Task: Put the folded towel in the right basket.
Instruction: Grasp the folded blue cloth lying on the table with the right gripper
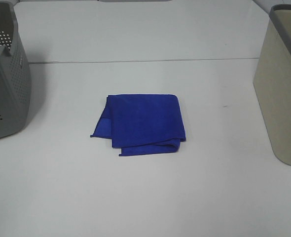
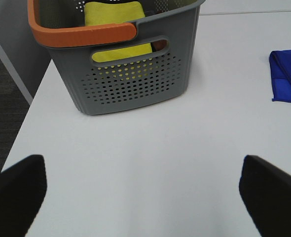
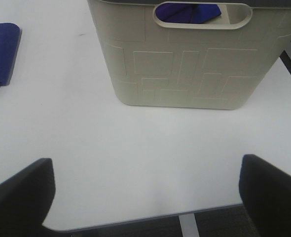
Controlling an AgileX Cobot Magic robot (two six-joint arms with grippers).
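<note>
A folded blue towel (image 1: pixel 144 122) lies flat on the white table at the middle of the high view. Its edge shows in the left wrist view (image 2: pixel 288 76) and in the right wrist view (image 3: pixel 1 52). The beige right basket (image 1: pixel 282 84) stands at the right edge; the right wrist view shows its wall (image 3: pixel 195 69) with something blue behind the handle slot. My left gripper (image 2: pixel 145 197) is open and empty above bare table near the grey basket. My right gripper (image 3: pixel 145 197) is open and empty in front of the beige basket. Neither gripper shows in the high view.
A grey perforated basket (image 1: pixel 5 74) with an orange handle (image 2: pixel 81 34) stands at the left edge and holds a yellow cloth (image 2: pixel 117 19). The table's near edge (image 3: pixel 135 223) runs just under my right gripper. A seam crosses the table behind the towel.
</note>
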